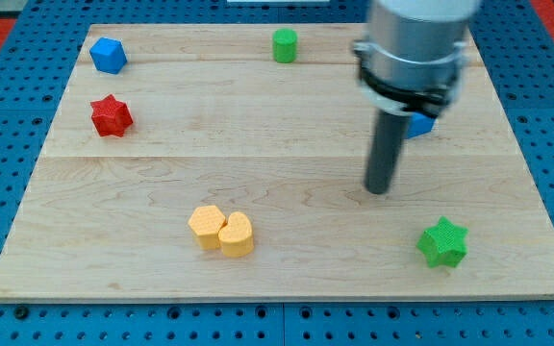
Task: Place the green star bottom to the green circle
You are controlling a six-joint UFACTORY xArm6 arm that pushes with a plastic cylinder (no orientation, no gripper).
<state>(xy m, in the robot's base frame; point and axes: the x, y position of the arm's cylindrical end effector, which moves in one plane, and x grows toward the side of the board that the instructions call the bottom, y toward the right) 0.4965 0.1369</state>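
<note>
Nearest the camera, at the lower right of the frame, we see the green star point(442, 242) lying flat on the wooden board point(287, 135). Our arm ends in a plain dark rod with no fingers to spread or press together, and nothing is pinched. Our tip point(380, 190) is moving just over the board up and to the left of the green star, near it but apart. Just behind the rod, a blue block point(421, 124) peeks out at its right side; we cannot tell its shape.

At the top centre of the frame stands the green circle point(285, 45), well apart from the green star. In the lower centre, two yellow blocks touch side by side: a yellow hexagon-like block point(205, 226) and a yellow heart point(238, 234). At the upper left sit a blue cube-like block point(108, 55) and, below it, a red star point(111, 115).
</note>
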